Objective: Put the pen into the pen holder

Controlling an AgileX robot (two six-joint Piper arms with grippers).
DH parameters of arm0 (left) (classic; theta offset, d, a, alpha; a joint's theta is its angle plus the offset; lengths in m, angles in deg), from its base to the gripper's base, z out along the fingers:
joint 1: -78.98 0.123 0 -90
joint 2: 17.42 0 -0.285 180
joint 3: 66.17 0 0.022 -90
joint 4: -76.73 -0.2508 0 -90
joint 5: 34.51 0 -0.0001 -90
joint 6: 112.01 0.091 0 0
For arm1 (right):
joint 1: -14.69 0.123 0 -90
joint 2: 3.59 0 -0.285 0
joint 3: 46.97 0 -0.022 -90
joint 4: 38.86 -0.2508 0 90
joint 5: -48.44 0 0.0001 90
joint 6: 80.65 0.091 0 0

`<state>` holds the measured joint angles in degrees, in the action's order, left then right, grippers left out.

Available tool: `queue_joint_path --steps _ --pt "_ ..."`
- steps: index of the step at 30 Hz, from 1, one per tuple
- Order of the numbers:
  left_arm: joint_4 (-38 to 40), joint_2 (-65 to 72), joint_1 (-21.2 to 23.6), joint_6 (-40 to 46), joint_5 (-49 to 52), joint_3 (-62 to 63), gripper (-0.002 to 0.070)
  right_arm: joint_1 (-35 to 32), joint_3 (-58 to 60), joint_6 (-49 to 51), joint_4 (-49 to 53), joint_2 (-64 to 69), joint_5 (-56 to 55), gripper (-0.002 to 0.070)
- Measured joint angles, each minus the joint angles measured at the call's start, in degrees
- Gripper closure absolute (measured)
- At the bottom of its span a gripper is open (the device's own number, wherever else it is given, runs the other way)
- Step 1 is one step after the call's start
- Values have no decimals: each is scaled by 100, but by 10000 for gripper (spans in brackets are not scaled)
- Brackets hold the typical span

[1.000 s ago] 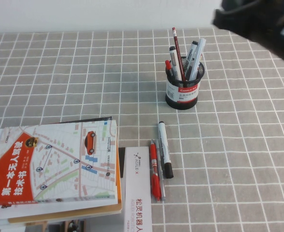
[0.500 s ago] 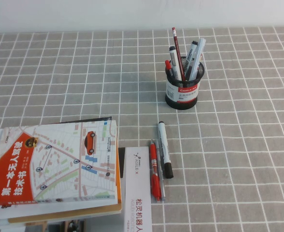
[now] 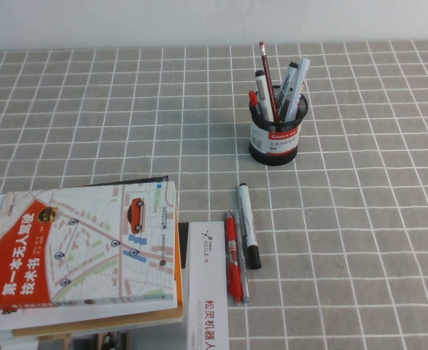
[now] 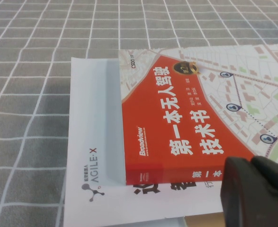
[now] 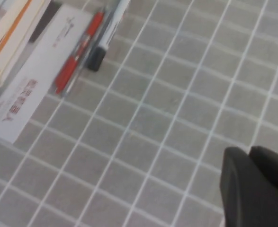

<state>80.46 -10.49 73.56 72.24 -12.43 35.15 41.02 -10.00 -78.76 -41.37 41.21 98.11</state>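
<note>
The pen holder (image 3: 275,137), a black mesh cup with a white label and red band, stands right of centre with several pens in it. The slim pale grey pen (image 3: 243,281) lies on the cloth between a red pen (image 3: 232,257) and a black-capped white marker (image 3: 248,224). The right wrist view shows the same group: the pen (image 5: 77,75), red pen (image 5: 79,47) and marker (image 5: 97,56). My right gripper (image 5: 249,153) is shut and empty above bare cloth, well apart from them. My left gripper (image 4: 250,163) is shut and empty in front of the book stack. Neither arm shows in the high view.
A book with a red and map-printed cover (image 3: 82,248) lies at the front left on a stack. A white AgileX box (image 3: 206,292) lies beside it, touching the red pen. The grey checked cloth (image 3: 126,117) covers the table.
The right arm, at the high view's top right a second ago, has drawn back to the right and left that view. The pens and the holder have not moved.
</note>
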Motion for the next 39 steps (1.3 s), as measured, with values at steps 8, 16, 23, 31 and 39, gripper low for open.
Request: queue_joint_path --steps 8,16,23,31,39 --pt "0 0 0 0 0 0 678 -25 312 41 683 -984 -811 688" --pt "0 0 0 0 0 0 678 -1084 2359 264 430 -2502 -3471 688" --pt "0 0 0 0 0 0 678 -1994 3897 276 220 -3371 -4839 689" --pt "0 0 0 0 0 0 678 -2062 4171 276 311 -3456 -4470 689" --pt "0 0 0 0 0 0 678 -2071 4183 276 350 -3742 -2885 689"
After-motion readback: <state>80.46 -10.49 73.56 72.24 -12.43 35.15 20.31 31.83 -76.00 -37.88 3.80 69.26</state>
